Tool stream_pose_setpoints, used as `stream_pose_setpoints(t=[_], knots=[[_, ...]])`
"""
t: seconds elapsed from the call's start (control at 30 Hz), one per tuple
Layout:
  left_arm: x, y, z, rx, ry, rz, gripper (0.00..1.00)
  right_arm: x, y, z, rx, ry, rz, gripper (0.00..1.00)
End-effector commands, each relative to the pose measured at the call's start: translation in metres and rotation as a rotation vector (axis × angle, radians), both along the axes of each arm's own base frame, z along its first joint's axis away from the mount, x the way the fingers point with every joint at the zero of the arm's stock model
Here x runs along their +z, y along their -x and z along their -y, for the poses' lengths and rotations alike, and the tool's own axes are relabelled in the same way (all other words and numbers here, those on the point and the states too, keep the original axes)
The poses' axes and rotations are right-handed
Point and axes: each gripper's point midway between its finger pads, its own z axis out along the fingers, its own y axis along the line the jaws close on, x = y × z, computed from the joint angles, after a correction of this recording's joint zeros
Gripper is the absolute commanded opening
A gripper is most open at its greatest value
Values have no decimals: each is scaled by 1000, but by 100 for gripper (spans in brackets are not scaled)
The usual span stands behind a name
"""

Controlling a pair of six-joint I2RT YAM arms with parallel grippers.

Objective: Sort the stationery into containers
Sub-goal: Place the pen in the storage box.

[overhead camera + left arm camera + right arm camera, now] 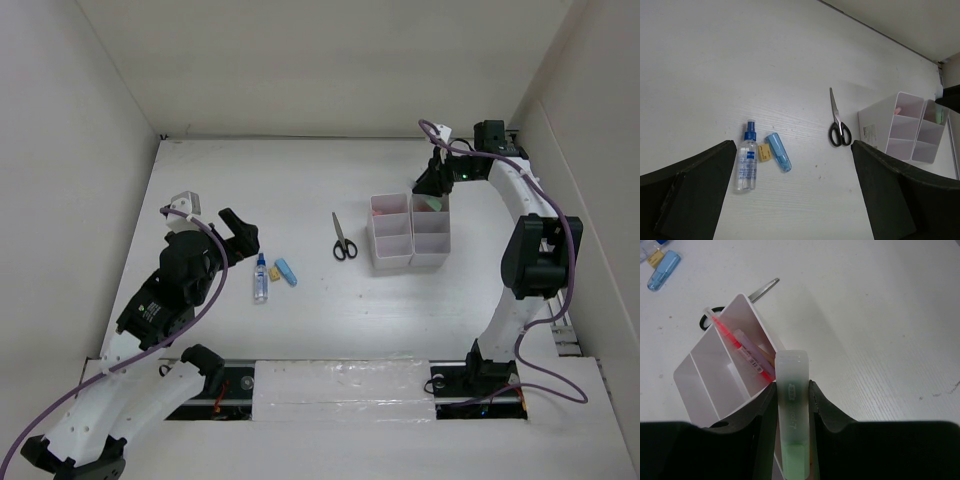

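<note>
My right gripper (792,385) is shut on a green marker (790,369), held upright over the far end of the right container (431,236). The left container (754,320) holds thin pink pens (742,345) in its far compartment. Black-handled scissors (342,238) lie left of the containers. A clear bottle with a blue cap (747,160), a blue marker (778,152) and a small orange piece (764,152) lie together on the table. My left gripper (795,147) hovers open above them, nothing between its fingers.
White walls enclose the table on the left, back and right. The right arm (528,255) reaches up the right side. Both containers (892,127) stand side by side, touching, right of centre.
</note>
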Motion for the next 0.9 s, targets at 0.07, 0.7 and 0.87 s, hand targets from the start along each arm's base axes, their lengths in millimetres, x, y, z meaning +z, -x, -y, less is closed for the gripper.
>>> stream_pose_setpoints(t=[0.07,0.7,0.87], knots=[[10,-4,1,-3,5,46,100,15,0,0,18,-10,46,4],[7,-5,3,-12,3,36,100,18,15,-3,88,-5,67,14],[7,-5,3,-12,3,36,100,21,16,-6,97,-23,69,27]])
